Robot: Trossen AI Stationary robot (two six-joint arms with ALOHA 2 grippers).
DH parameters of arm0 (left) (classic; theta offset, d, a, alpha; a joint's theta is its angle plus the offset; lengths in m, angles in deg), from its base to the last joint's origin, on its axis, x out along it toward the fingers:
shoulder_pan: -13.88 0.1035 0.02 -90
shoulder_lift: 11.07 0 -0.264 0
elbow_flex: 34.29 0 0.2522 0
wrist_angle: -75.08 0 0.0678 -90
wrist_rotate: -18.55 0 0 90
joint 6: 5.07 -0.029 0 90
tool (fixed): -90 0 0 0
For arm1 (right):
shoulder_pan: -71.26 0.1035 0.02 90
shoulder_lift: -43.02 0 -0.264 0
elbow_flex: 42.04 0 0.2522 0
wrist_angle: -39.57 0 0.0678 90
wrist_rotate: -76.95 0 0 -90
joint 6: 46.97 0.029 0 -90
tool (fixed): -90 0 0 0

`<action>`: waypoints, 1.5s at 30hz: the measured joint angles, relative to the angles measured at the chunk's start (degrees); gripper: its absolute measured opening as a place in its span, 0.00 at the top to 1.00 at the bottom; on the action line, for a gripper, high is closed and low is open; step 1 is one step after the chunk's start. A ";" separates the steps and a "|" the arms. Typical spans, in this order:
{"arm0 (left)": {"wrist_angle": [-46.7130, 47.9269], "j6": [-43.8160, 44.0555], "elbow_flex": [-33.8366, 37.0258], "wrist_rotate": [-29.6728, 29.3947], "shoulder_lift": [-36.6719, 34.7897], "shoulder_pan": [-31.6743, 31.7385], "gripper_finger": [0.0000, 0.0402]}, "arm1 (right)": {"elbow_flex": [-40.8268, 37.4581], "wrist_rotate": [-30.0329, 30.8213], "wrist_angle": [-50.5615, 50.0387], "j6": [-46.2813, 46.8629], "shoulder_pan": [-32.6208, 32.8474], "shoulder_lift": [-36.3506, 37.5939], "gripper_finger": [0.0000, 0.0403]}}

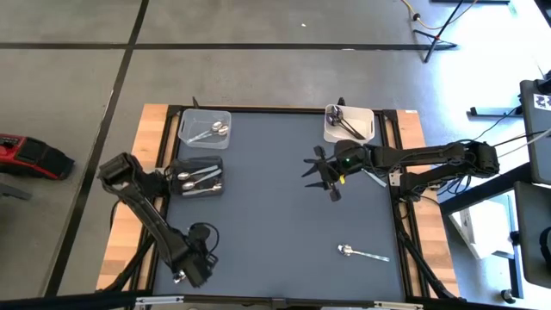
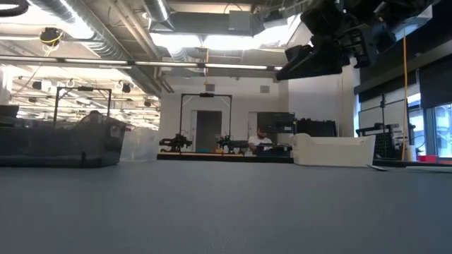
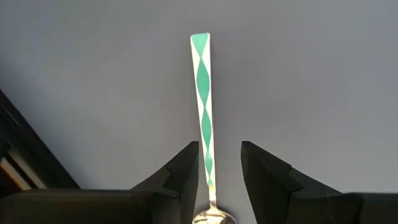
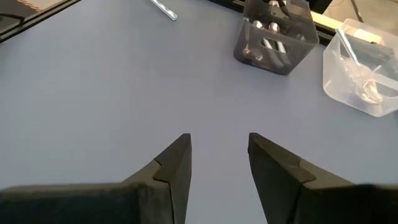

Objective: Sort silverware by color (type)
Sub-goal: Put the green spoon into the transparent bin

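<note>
- Silverware lies sorted in three bins: a clear bin [image 1: 204, 127] and a dark bin [image 1: 197, 177] at the table's [image 1: 275, 224] left, and a white bin [image 1: 349, 123] at the far edge.
- Right gripper [image 1: 320, 175] hangs over the table's middle, fingers apart, empty.
- Left gripper [image 3: 214, 171] sits at the near left corner, jaws parted around a green-patterned spoon [image 3: 203, 99].
- One silver spoon [image 1: 362, 252] lies loose near the right.

Clear bin [image 1: 204, 127] at table's far left, dark bin [image 1: 196, 176] just beside it, white bin [image 1: 349, 123] far right, red-black tool [image 1: 30, 157] on floor, seated person [image 2: 259, 141] in bkgd.
</note>
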 joint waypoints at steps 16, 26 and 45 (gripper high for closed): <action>-6.70 0.10 5.21 -0.01 2.21 -0.08 0.72 | 0.00 -3.27 -2.37 0.34 0.00 0.00 0.63; -10.69 -3.19 7.51 -1.71 1.96 -0.11 0.89 | 0.00 -3.57 -2.26 0.34 0.02 0.00 0.63; -2.59 -46.27 -1.75 -31.36 -7.64 12.44 0.93 | 0.00 -3.53 -2.37 1.02 0.04 0.00 0.63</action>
